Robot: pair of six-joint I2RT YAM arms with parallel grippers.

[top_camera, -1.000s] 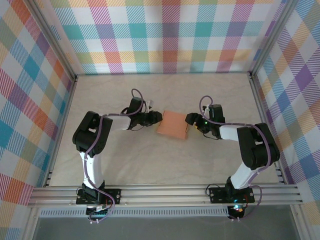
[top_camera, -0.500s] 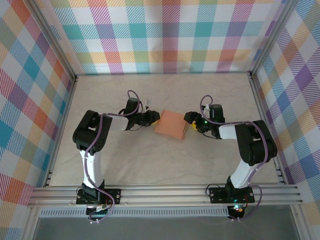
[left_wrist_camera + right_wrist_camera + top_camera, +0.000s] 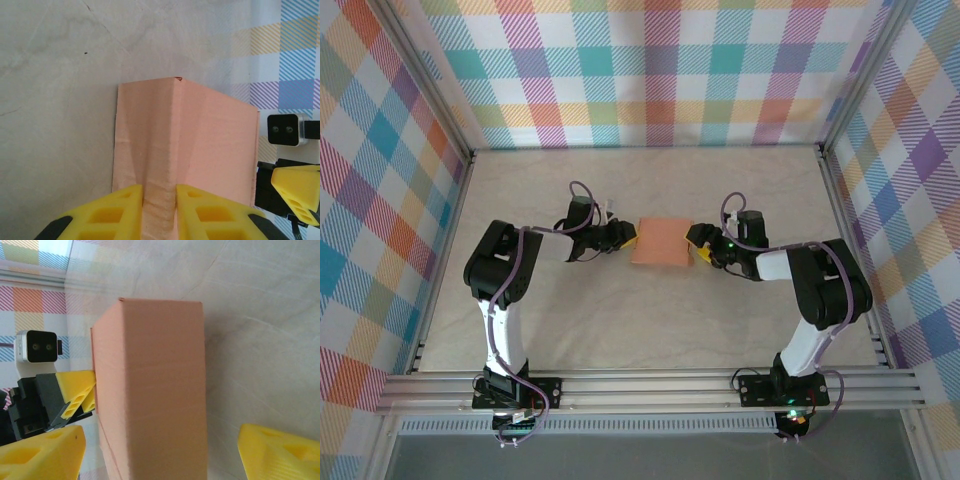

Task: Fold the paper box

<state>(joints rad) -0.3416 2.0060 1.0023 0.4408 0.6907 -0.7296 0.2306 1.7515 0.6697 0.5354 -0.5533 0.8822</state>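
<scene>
Between plaid walls (image 3: 660, 70), on marbled table (image 3: 650, 330), left pincer (image 3: 160, 197) pinches paper box (image 3: 662, 241), right pincer (image 3: 697, 244) gapes

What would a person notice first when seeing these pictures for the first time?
The eye falls first on the salmon-orange paper box, bright at the middle of the pale table. The left gripper pinches a raised fold of its card between yellow fingers, while the right gripper stands open, one finger on each side of the box. Colourful checked walls rise around the table.
</scene>
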